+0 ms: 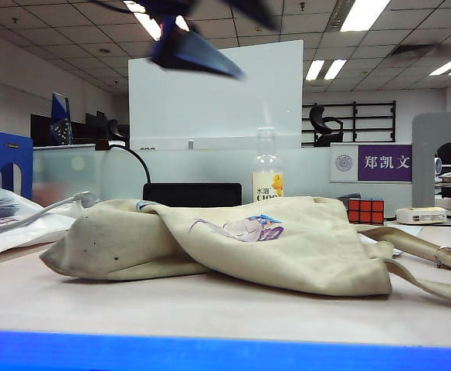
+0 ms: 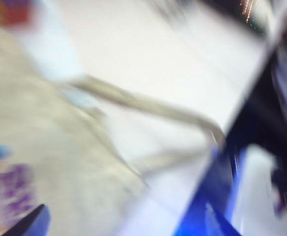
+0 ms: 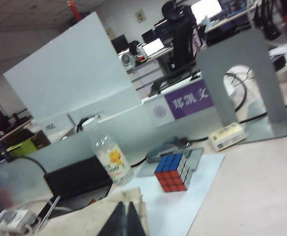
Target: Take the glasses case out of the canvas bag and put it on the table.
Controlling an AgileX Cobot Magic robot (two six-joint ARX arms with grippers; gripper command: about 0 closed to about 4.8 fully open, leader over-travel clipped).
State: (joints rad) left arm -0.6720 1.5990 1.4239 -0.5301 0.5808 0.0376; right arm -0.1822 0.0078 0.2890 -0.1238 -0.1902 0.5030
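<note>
The canvas bag (image 1: pixel 233 243) lies slumped mid-counter (image 1: pixel 210 309), straps trailing toward the right edge; the glasses case is out of sight. The left claw (image 1: pixel 194 48) hangs blurred high above the bag, seemingly released. The right claw (image 3: pixel 125 220) is clenched empty over the bag's cloth.

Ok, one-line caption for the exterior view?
Canvas bag lies flat on the table, glasses case unseen; blurred left hand above, cube behind.
</note>
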